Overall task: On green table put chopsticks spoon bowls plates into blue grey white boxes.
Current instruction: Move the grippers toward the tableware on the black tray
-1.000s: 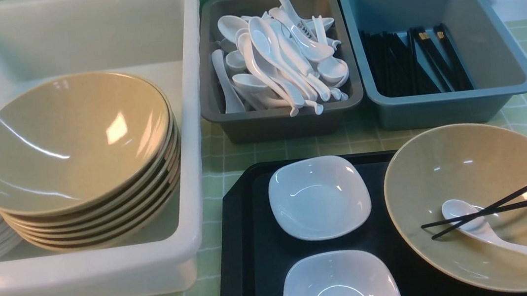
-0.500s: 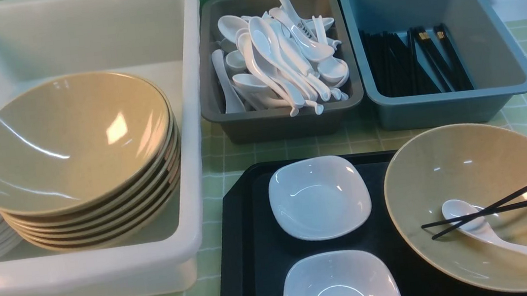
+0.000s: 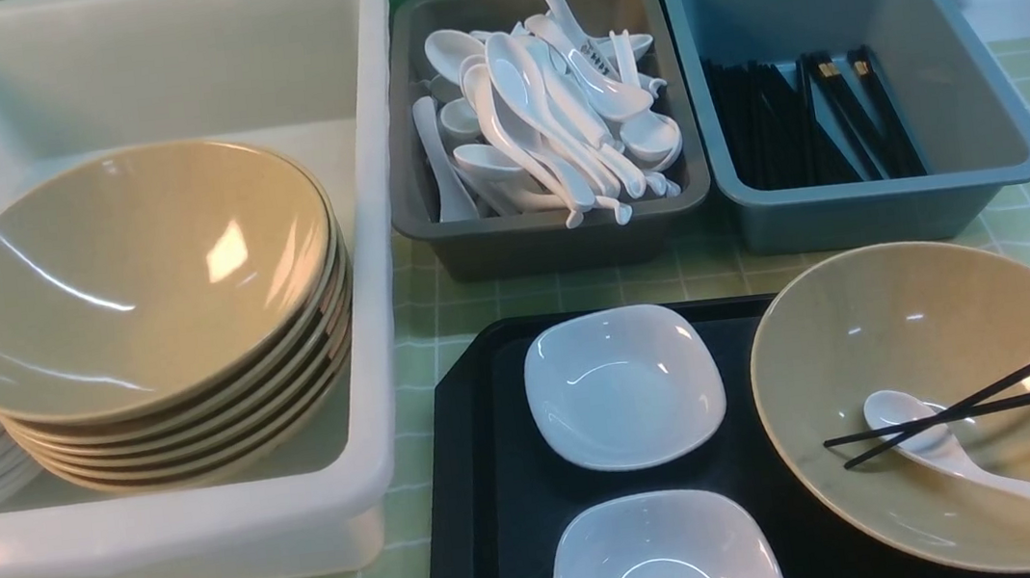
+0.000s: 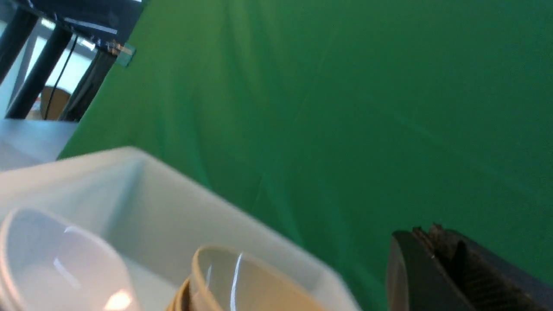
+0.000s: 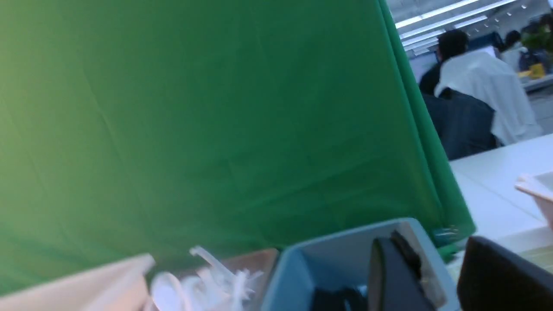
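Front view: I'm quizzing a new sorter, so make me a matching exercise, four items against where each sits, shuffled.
Items
1. tan bowl stack
2. plain white spoons
3. chopstick bundle
4. two white plates

Places
A. on the black tray
B. in the blue box
C. in the white box
D. in the grey box

Pairs: 1-C, 2-D, 3-B, 4-A.

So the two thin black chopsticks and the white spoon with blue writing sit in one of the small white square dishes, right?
No. The front view shows the chopsticks and the spoon in the wide glossy tan bowl; the small white dishes beside it hold nothing.
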Robot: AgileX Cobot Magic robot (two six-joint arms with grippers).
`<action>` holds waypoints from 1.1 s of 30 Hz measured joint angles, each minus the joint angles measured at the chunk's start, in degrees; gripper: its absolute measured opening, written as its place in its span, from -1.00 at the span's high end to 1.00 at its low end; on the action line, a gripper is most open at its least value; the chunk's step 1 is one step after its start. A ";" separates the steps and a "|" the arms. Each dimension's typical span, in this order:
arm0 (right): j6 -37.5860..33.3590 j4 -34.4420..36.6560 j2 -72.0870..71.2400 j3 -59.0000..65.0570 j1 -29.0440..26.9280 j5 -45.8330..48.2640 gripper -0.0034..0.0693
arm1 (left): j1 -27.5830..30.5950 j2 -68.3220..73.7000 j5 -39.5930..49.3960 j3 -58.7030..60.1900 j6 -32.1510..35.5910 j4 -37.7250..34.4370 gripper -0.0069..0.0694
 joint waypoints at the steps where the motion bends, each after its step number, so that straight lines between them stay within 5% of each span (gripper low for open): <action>1: 1.31 0.00 0.00 -1.23 0.00 0.74 0.26 | 0.00 0.00 -1.28 0.00 -1.35 -0.06 0.82; 6: 2.40 0.00 3.80 -14.50 0.00 7.45 0.26 | -0.05 0.85 1.41 -8.72 -4.32 1.75 0.82; 14: -5.66 0.06 26.41 -42.74 0.00 33.31 0.26 | -0.05 21.57 33.64 -41.82 -2.77 12.02 0.82; 17: -16.40 0.06 36.88 -49.25 0.00 46.87 0.26 | -0.05 31.15 48.04 -48.54 -1.79 14.07 0.82; 25: -32.53 3.16 50.41 -51.76 0.00 58.30 0.26 | -4.05 35.59 49.35 -45.80 0.04 14.39 0.82; 28: -47.89 8.58 57.56 -54.46 0.44 66.47 0.26 | -10.56 36.26 51.09 -43.34 7.03 8.26 0.82; 33: -56.93 8.95 67.94 -63.20 5.31 78.50 0.24 | -19.58 39.40 54.51 -43.38 21.56 -1.40 0.82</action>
